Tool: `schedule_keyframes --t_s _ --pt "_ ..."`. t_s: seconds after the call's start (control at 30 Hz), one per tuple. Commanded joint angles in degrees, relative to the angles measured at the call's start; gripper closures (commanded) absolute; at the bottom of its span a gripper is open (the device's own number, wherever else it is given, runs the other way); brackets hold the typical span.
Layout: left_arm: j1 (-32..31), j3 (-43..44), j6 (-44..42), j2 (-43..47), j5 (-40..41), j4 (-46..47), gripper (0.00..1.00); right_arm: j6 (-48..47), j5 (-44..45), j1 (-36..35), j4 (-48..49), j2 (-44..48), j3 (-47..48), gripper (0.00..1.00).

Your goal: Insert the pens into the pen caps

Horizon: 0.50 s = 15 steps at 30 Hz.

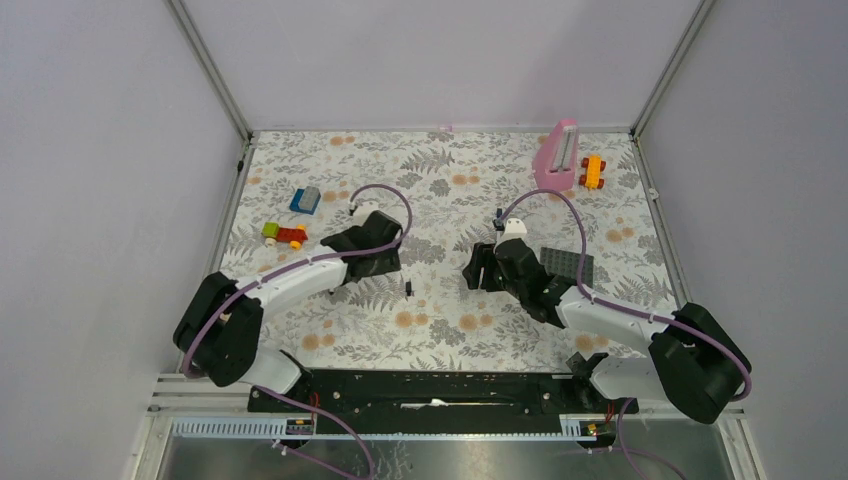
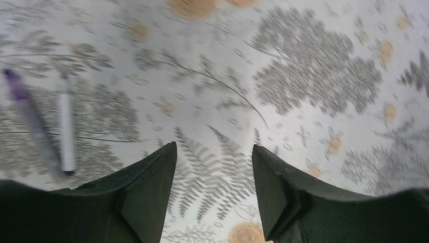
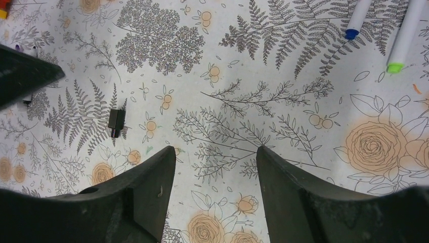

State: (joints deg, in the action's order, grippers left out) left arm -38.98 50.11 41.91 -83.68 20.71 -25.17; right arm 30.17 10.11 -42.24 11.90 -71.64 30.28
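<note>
Floral tablecloth [image 1: 440, 330], both arms' jaws apart and empty, black cap [image 3: 116, 121] lying loose, blurred pen [image 2: 66, 129] perhaps uncapped.

Black-and-white left arm [image 1: 295, 285] and right arm [image 1: 610, 325], looping purple cables [image 1: 380, 187], dark wedge-shaped jaws

Pen cap [image 3: 116, 122] on table [image 3: 227, 101], pens [image 3: 407, 35] side by side in pairs

Plain pale lilac walls [image 1: 100, 150] close in three sides, with bare metal posts [image 1: 210, 70] running up the back corners. A cloth [image 1: 440, 170] printed with grey ferns and orange roses covers the tabletop. A black rail [image 1: 430, 385] lines the near edge. The light is soft and even.
</note>
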Motion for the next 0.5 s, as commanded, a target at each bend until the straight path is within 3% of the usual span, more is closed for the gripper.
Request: schedule_keyframes --t_s 0.0,0.13,0.47 --pt "5.87 -1.38 0.28 3.60 6.41 -2.43 0.39 -1.21 1.73 -0.09 3.32 -0.64 -0.25 0.33" --pt "11.01 -2.64 1.04 3.90 7.39 -2.79 0.41 -1.17 1.54 -0.10 3.39 -1.44 0.01 0.32" --pt "17.04 -5.44 4.03 1.21 7.91 0.17 0.42 -1.52 0.30 -0.12 2.86 -3.34 1.17 0.32"
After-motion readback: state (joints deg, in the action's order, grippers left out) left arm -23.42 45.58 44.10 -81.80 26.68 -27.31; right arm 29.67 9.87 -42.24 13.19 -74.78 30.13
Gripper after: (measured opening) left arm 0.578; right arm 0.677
